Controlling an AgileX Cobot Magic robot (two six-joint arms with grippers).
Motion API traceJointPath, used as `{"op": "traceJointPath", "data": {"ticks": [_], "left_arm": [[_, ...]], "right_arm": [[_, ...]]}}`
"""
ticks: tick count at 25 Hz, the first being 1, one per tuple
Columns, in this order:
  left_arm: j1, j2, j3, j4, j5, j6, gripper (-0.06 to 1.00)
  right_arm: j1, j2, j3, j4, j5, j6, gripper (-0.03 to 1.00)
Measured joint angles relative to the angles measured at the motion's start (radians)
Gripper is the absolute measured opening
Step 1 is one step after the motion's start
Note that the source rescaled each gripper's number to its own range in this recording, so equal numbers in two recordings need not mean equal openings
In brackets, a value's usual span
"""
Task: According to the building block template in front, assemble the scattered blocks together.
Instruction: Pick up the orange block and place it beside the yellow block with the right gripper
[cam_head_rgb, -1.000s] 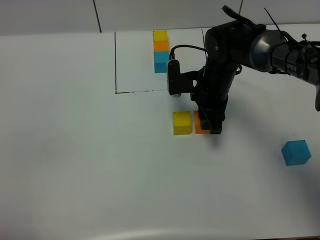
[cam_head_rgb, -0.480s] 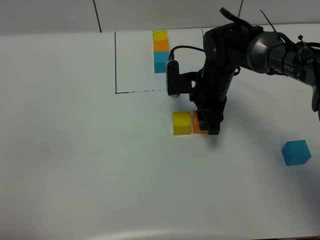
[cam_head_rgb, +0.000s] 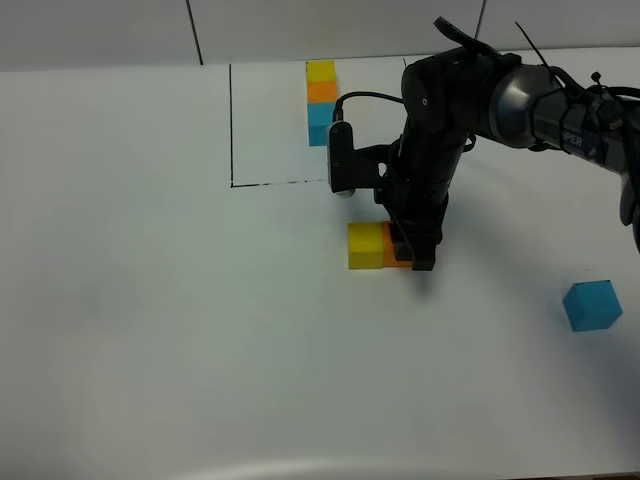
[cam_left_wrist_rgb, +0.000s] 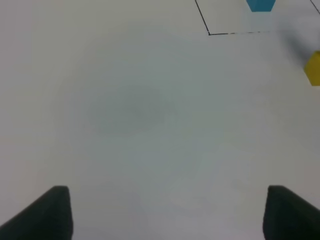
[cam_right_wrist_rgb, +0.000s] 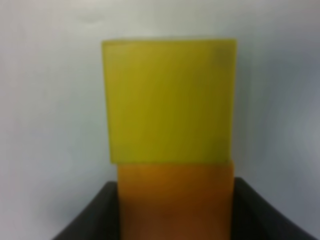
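Plainly, the right pincer (cam_head_rgb: 411, 252) is clamped on the orange cube (cam_right_wrist_rgb: 175, 200), and the wrist view shows one face of that cube pressed against the yellow cube (cam_head_rgb: 365, 246), near the middle of the white surface (cam_head_rgb: 150, 320) and just outside the black outline (cam_head_rgb: 231, 120). The left pincer (cam_left_wrist_rgb: 165, 215) stands wide open with nothing between its fingers, away from all the cubes. The join is where trouble could come. The yellow cube is loose, so any further push from the arm would probably slide or turn it rather than tighten the seam. In the wrist view the orange cube's edge sits slightly inside the yellow one's on one side, and that offset would stay if the grip opens as things are. Opening could also nudge the orange cube off its neighbour if a finger drags on it. The blue cube (cam_head_rgb: 591, 305) lies well apart, towards the right edge, and has yet to join the row. By count: three loose cubes, one yellow, one orange, one blue; one template (cam_head_rgb: 321, 100) of three joined cubes at the far side; two pincers.
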Motion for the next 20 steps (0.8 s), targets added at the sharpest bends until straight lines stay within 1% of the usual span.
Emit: {"op": "traceJointPath", "data": {"ticks": [18,20], "left_arm": [[0.0,0.0,0.0,0.0,0.0,0.0,0.67],[0.0,0.0,0.0,0.0,0.0,0.0,0.67]], "right_arm": [[0.001,0.0,0.0,-0.009,0.0,0.0,0.02],[0.004,0.0,0.0,-0.018,-0.005,0.001,0.06]]}}
